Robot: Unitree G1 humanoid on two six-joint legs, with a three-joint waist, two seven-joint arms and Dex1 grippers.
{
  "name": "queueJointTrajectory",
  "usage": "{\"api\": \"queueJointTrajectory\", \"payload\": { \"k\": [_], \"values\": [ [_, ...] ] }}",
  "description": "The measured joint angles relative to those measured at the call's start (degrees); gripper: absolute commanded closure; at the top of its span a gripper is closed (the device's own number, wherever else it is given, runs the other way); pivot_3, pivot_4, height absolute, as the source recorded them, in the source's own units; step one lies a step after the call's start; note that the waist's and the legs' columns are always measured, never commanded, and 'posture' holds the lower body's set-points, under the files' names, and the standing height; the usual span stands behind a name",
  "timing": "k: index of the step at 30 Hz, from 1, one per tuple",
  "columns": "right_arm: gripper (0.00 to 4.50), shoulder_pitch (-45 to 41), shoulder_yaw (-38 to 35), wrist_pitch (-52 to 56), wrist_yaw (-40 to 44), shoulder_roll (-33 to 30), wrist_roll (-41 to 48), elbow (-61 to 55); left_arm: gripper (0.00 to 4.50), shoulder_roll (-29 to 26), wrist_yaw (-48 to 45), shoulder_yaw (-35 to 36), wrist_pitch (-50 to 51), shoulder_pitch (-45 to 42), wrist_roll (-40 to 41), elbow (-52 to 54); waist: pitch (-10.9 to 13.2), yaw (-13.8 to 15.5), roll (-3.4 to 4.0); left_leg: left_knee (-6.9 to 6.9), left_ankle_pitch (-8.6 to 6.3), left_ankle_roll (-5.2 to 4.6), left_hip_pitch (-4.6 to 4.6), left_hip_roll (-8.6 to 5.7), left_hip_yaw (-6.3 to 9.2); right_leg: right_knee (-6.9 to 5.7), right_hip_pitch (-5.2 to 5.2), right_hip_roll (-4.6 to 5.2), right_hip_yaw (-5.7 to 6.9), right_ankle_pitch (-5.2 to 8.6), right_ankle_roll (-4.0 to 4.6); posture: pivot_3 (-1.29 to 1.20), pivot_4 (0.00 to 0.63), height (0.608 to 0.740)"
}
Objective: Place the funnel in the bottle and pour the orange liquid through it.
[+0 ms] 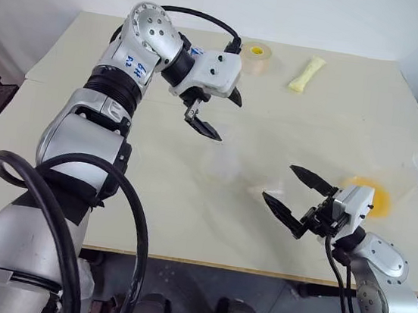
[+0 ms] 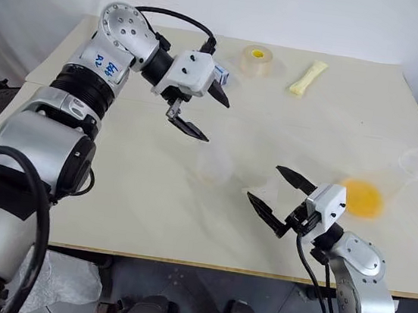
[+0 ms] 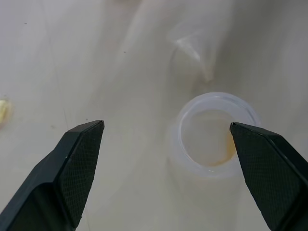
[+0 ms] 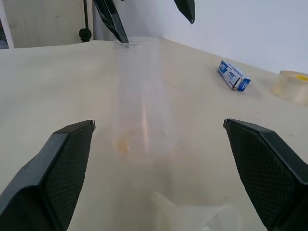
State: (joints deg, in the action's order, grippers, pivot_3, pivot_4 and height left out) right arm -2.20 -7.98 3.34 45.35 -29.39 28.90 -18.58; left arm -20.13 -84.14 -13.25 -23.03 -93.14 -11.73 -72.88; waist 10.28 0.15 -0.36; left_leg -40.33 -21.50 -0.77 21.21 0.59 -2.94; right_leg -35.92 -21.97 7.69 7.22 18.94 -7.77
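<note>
My left tool [image 1: 212, 114] hangs wide just above the upright cup [image 3: 214, 137]; right tool [image 1: 293, 193], also wide and empty, sits beside the funnel [image 1: 266, 188].

- The silver upper left arm [image 1: 137, 56] carries blue handwritten marks on a white patch, too scrawled to read.
- The small blue-and-white cardboard box [image 4: 233, 75] bears white printing, too small to read.

Head stereo pair: high, looking forward and down over the whole surface [image 1: 188, 200]. Wrist views: close; the left looks steeply down, the right low and level. All share the clear cup [image 3: 214, 139].
</note>
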Motion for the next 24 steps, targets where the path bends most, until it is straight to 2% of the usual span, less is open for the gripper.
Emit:
{"api": "queueJointTrajectory", "payload": {
  "k": [8, 14, 20, 24],
  "values": [
    [0.00, -0.22, -0.06, 0.06, -0.59, -0.02, -1.09, 0.81, 0.03, 0.69, 1.74, 2.73, 1.27, -2.22, 0.57, -0.20, 0.00, 0.03, 0.00, -0.04, 0.00, 0.00, 0.02, 0.00, 0.00, -0.02, 0.00, 0.01, 0.00, 0.00, 0.00, 0.00, 0.150, 0.740],
    [0.00, 3.87, -1.17, 0.69, -2.21, -0.46, -2.54, 0.30, 0.03, 1.01, 2.36, 4.94, 3.02, -2.52, 1.71, -0.51, 0.00, 0.03, 0.00, -0.04, 0.00, 0.00, 0.02, -0.01, -0.01, -0.04, 0.00, 0.01, -0.01, 0.00, 0.00, 0.00, 0.150, 0.740],
    [0.00, 4.02, -1.93, 2.57, -4.95, -0.69, -2.33, -4.46, 0.03, 0.99, 5.08, 8.38, 5.27, -3.00, 3.62, -1.66, 0.00, -0.12, 0.00, -0.09, 0.00, 0.00, 0.01, 0.01, -0.01, -0.07, -0.02, 0.01, -0.02, 0.00, 0.00, 0.00, 0.150, 0.740],
    [0.00, 4.91, -2.03, 6.39, -5.80, -3.51, -2.50, -7.23, 0.03, -0.87, 5.19, 12.07, 8.00, -3.08, 6.63, -1.65, 0.00, -0.10, 0.00, -0.11, 0.00, 0.00, 0.03, 0.00, -0.02, -0.07, -0.03, 0.02, -0.02, 0.00, 0.00, 0.00, 0.150, 0.740]
  ]
}}
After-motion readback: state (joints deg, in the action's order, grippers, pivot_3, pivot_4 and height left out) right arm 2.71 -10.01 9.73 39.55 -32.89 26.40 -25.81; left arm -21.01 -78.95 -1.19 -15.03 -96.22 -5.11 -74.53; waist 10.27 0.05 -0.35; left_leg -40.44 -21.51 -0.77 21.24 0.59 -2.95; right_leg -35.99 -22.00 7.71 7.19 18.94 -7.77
